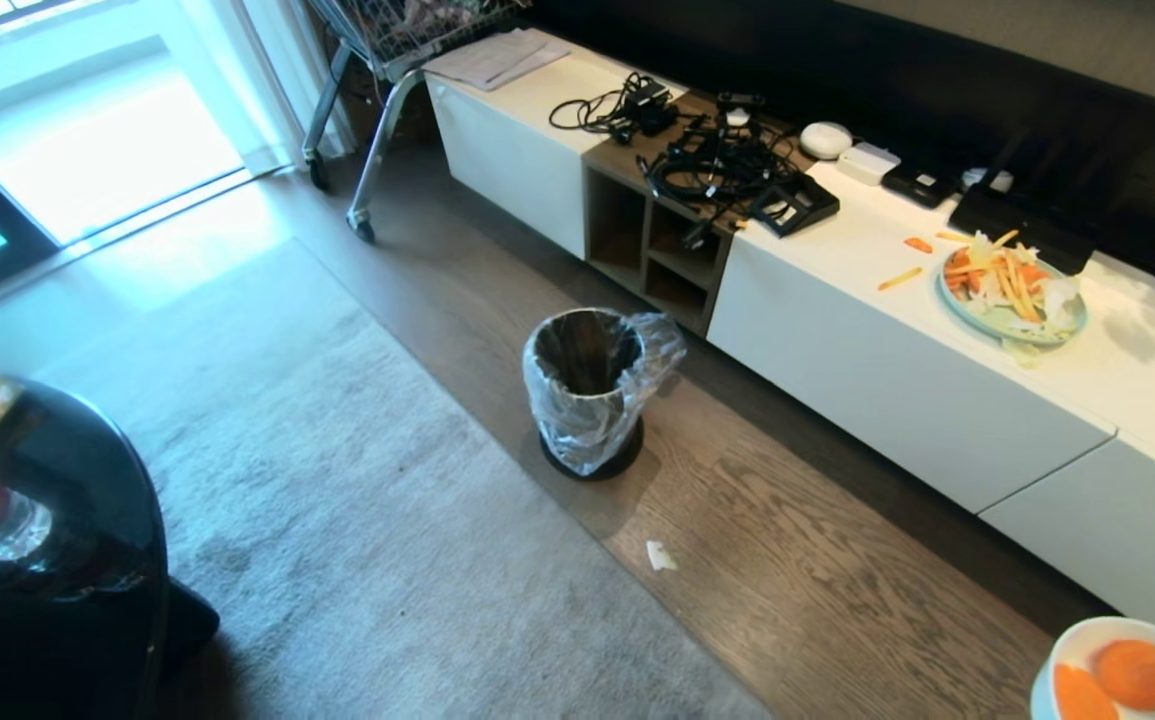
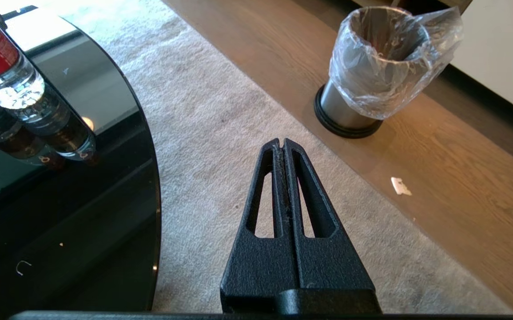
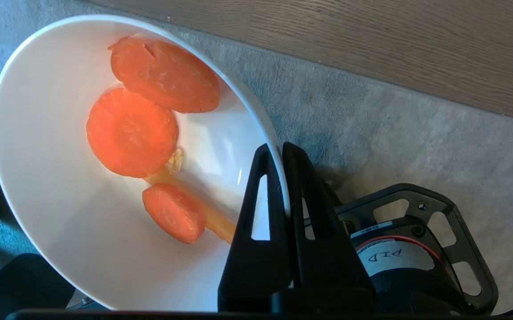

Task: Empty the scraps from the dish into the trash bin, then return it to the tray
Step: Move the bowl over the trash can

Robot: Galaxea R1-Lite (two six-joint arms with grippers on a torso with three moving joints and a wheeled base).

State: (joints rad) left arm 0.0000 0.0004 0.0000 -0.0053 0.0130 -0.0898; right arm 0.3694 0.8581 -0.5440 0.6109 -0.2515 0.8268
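Observation:
My right gripper (image 3: 276, 149) is shut on the rim of the dish (image 3: 38, 186), a white glossy bowl carried above the grey rug. The scraps (image 3: 132, 133), three orange carrot slices, lie inside it with a thin pale strip. In the head view the dish (image 1: 1087, 640) peeks in at the bottom right corner with the scraps (image 1: 1137, 675) showing. The trash bin (image 1: 587, 390), shiny metal with a crinkled clear liner, stands on the wooden floor ahead; the left wrist view shows the trash bin (image 2: 371, 71) too. My left gripper (image 2: 281, 142) is shut, empty, parked over the rug. The tray is out of view.
A long white low cabinet (image 1: 887, 350) runs along the right, carrying cables and a pale-blue plate (image 1: 1012, 290) of vegetable strips. A round glossy black table (image 1: 57, 560) with water bottles (image 2: 12, 75) stands at the left. A white paper scrap (image 1: 659, 556) lies on the floor.

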